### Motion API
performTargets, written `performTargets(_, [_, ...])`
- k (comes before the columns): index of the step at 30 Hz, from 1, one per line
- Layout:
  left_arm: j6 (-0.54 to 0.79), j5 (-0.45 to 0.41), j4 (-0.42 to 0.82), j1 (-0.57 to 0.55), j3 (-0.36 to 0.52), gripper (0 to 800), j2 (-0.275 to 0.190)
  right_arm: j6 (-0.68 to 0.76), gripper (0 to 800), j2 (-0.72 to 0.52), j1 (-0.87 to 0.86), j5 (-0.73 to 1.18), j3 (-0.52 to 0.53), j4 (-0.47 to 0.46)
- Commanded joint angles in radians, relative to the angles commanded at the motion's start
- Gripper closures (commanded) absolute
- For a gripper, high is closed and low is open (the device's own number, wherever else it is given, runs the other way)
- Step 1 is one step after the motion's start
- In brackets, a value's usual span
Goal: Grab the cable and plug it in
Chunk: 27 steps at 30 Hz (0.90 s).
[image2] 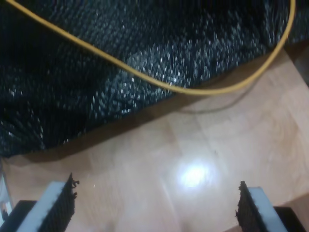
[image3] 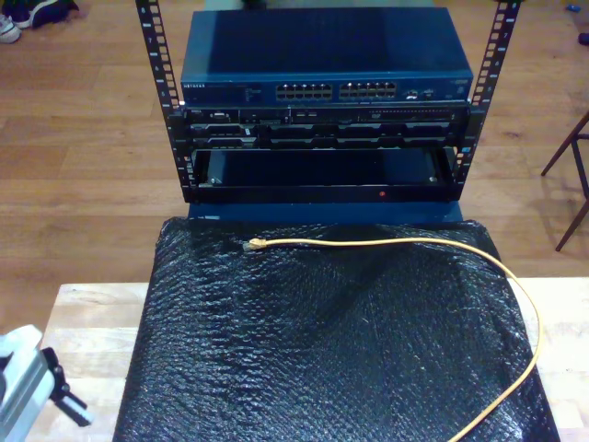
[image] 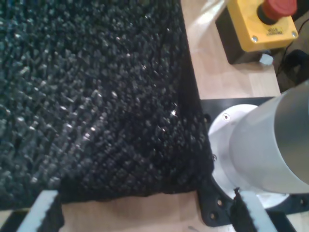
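One black bubbled mat (image3: 313, 341) covers most of a pale wooden table (image3: 87, 313), from the exterior view's lower edge up to a black equipment rack (image3: 322, 138). On top of the rack sits a blue network switch (image3: 322, 55) with a row of ports along its front. Brown wooden floor (image3: 83, 138) surrounds the rack.

The cable (image3: 368, 242) lies on the mat. Its clear plug (image3: 254, 246) rests left of centre in the exterior view, near the mat's far edge. From there the cable runs right, then curves down the exterior view's right side to the lower edge.

An arm's pale grey end (image3: 28, 387) shows in the exterior view's lower left corner, over the bare wood beside the mat; which arm it is cannot be told.

The first gripper (image: 147, 212) hangs over a corner of the mat, jaws spread wide with nothing between them. Near it stand a silver cylinder (image: 275, 145) on a black plate (image: 212, 208) and a yellow box (image: 263, 24) with a red button (image: 280, 7).

The second gripper (image2: 154, 208) is also wide apart and empty, above bare wood just off the mat's edge. A loop of the cable crosses that edge ahead of it, well clear of its fingers (image2: 58, 205).
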Motion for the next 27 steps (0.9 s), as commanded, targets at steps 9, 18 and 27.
performTargets(9, [-0.115,-0.006,-0.023,-0.103,0.0,0,0.002,0.092,9,0.0,0.137,-0.002,-0.04,0.017])
performTargets(18, [-0.129,-0.051,-0.11,-0.109,0.008,0,0.011,0.183,9,0.04,0.288,-0.011,-0.103,0.041])
performTargets(27, [-0.144,-0.086,-0.124,-0.109,0.012,0,0.051,0.262,9,0.104,0.381,-0.014,-0.196,0.144])
